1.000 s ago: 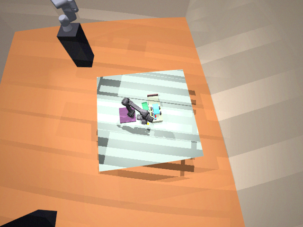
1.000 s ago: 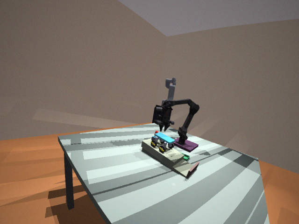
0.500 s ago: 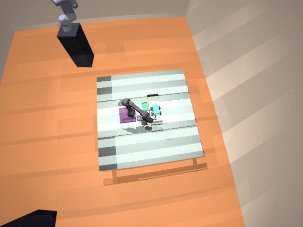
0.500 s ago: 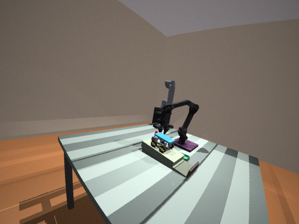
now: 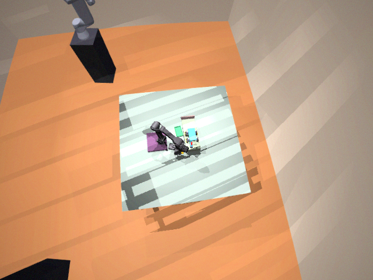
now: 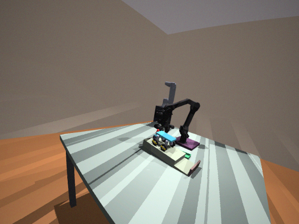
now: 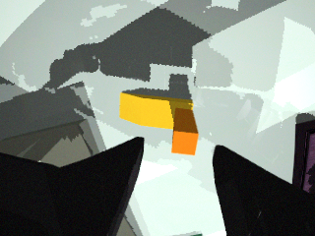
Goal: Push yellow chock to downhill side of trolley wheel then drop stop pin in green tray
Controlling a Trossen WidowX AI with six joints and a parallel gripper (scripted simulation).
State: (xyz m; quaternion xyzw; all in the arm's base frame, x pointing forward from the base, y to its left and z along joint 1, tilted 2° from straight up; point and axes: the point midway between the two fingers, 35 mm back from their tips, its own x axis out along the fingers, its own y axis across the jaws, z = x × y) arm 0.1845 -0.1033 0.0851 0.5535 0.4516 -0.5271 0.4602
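wrist view: the gripper (image 5: 182,153) (image 6: 165,130) (image 7: 179,148) stands parted, holding nothing; just beyond its tips lies the yellow chock (image 5: 182,153) (image 7: 149,110) on the counter (image 5: 150,192) (image 6: 154,192) (image 7: 167,211), orange handle (image 7: 185,142) between the fingers' lines; the ramp's (image 5: 187,122) (image 6: 172,155) (image 7: 64,147) edge flanks it, counter edges well apart.

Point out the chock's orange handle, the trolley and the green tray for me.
Orange handle (image 7: 185,143): wrist view, on its end face.
Trolley (image 5: 192,133) (image 6: 166,136): top and exterior views, on its blue deck.
Green tray (image 5: 178,131): top view, on its floor.

Lab-type rm, robot arm (image 5: 166,134) (image 6: 191,118) on tbl (image 5: 210,177) (image 6: 154,190), 2nd arm (image 5: 83,13) (image 6: 172,92) w/ pedestal (image 5: 94,60)
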